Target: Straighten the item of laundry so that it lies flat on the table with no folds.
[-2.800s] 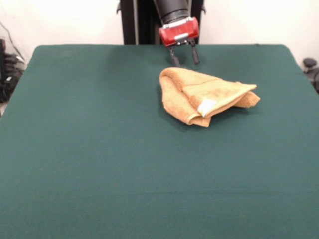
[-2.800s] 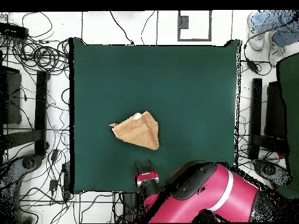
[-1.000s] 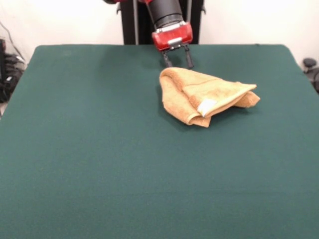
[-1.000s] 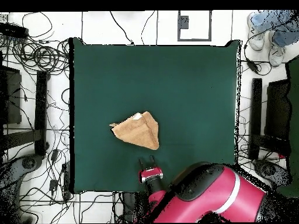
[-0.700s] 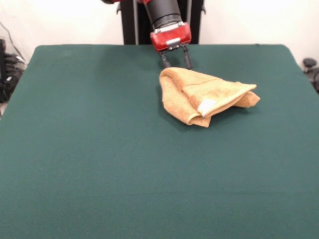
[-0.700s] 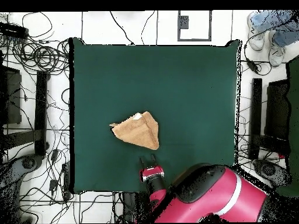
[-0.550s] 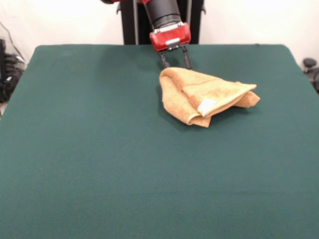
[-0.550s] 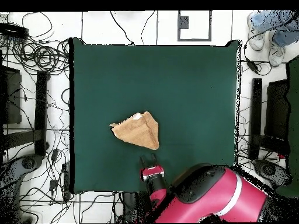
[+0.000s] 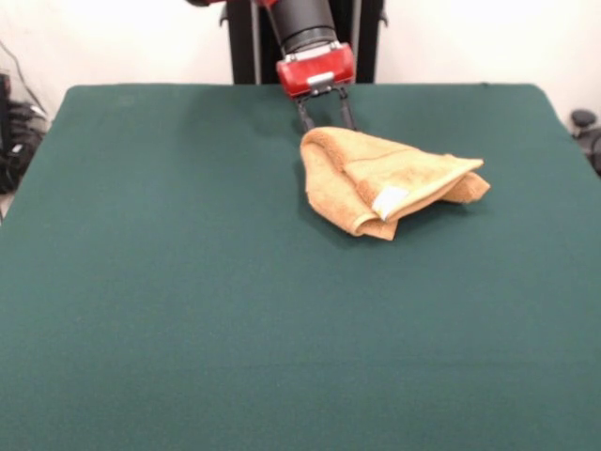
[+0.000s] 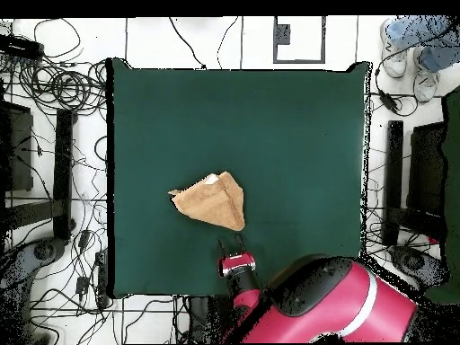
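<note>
The tan-orange towel [image 9: 383, 179] lies folded over itself in a bunched wedge on the dark green table [image 9: 188, 282], right of centre toward the far side, its white tag [image 9: 389, 202] facing the camera. In the overhead view the towel [image 10: 213, 202] is a triangle left of centre. My gripper [image 9: 326, 120] is open, its two black fingers spread and pointing down at the towel's far corner, the tips right at its edge. In the overhead view the gripper [image 10: 230, 244] sits just below the towel's lower corner.
Cables, stands and equipment lie on the floor round the table [image 10: 54, 135]. A person's legs and shoes [image 10: 415, 49] show at the top right of the overhead view. The red arm [image 10: 332, 310] fills the bottom right of that view.
The gripper has moved left in the front view and closer to the towel's far corner, staying open. The towel has not moved.
</note>
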`<state>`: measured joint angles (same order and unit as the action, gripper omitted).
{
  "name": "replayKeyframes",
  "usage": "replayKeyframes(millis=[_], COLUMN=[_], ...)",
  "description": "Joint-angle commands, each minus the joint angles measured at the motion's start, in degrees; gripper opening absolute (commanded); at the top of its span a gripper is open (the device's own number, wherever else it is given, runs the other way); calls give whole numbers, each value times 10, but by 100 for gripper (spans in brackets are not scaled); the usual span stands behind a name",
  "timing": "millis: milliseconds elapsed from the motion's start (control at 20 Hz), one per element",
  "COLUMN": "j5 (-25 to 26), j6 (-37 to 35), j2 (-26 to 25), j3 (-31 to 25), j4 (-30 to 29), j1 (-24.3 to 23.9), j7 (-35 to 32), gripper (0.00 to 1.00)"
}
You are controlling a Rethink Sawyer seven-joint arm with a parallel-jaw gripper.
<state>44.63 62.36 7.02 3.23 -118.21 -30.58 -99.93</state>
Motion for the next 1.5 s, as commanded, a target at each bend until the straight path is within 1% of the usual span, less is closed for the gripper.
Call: replayKeyframes(millis=[50, 350, 500, 850, 1050, 1300, 1500], j5=[-33, -31, -31, -18, -15, 2, 8], j6=[-55, -62, -54, -77, -72, -84, -102], j2=[-8, -2, -5, 10, 6, 5, 9], j3=[-66, -70, -73, -87, -89, -99, -106], j4=[76, 77, 83, 95, 104, 124, 126], j1=[7, 7, 8, 7, 5, -1, -5], j7=[-120, -119, -116, -125, -124, -132, -138], gripper=[100, 100, 100, 100, 100, 100, 100])
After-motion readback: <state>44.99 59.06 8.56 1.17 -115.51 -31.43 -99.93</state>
